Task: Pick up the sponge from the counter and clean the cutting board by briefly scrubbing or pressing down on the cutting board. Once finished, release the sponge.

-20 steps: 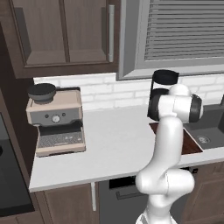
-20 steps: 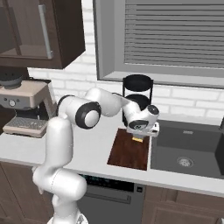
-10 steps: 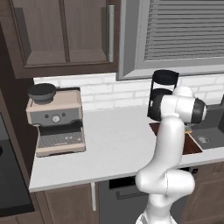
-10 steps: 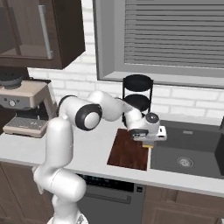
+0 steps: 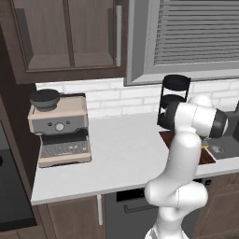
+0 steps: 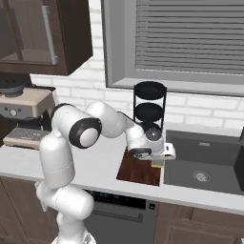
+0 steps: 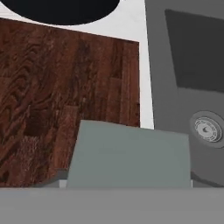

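A pale, flat counter [image 6: 100, 164] is seen mid-frame, under white brick. The sponge [image 7: 129, 155], a grey-green slab, is clamped by the gripper [image 6: 158, 161] over the grainy reddish-brown cutting board [image 7: 52, 83], at the dark sink [image 6: 209, 159]'s edge.

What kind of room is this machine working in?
A home kitchen, by the look of it: an espresso machine on the counter, a dark sink under a shuttered window, and a cutting board.

Left base view: arm covers most of the cutting board [image 5: 164, 137], only a corner strip shows. Right base view: gripper [image 6: 158, 160] hides sponge [image 6: 158, 164] top, only a yellow bit is visible; jaws not clear. Hand view: sponge [image 7: 129, 155] cut off at the bottom, fingertips not visible; sink [image 7: 188, 87] cut by right edge; black rack base [image 7: 61, 9] cut by top edge.
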Available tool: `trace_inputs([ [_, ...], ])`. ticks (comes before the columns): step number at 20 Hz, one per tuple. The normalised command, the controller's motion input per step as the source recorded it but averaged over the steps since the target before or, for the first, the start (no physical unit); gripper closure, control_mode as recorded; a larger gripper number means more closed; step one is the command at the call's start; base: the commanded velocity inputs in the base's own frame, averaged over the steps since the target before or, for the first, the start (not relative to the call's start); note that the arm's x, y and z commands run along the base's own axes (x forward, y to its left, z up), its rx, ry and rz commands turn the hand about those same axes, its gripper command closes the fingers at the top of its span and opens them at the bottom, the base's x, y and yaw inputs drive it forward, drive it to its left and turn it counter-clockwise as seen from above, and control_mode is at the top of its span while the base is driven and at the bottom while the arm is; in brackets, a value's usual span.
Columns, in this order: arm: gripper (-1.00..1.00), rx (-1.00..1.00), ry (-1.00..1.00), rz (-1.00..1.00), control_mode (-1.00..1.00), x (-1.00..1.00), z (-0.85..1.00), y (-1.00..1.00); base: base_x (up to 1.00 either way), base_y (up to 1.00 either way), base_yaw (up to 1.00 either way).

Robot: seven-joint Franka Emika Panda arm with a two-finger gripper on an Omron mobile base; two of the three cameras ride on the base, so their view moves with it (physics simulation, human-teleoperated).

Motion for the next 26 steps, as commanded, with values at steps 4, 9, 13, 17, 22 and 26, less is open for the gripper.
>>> trace_inputs([
  [4,1.00,0.74,0.66,0.00,-1.00,-0.74,0.35,-0.27,0.00,0.00,0.00],
  [9,1.00,0.49,0.29,0.00,-1.00,-0.24,-0.31,0.33,0.00,0.00,0.00],
  [13,1.00,0.15,-0.18,-0.10,-1.00,-0.02,-1.00,0.53,0.00,0.00,0.00],
  [17,1.00,-0.02,-0.41,-0.21,-1.00,-0.67,-1.00,0.91,0.00,0.00,0.00],
  [22,1.00,-0.16,-0.31,-0.24,-1.00,-0.11,-1.00,1.00,0.00,0.00,0.00],
  [26,1.00,-0.16,-0.04,-0.18,-1.00,0.73,-1.00,1.00,0.00,0.00,0.00],
])
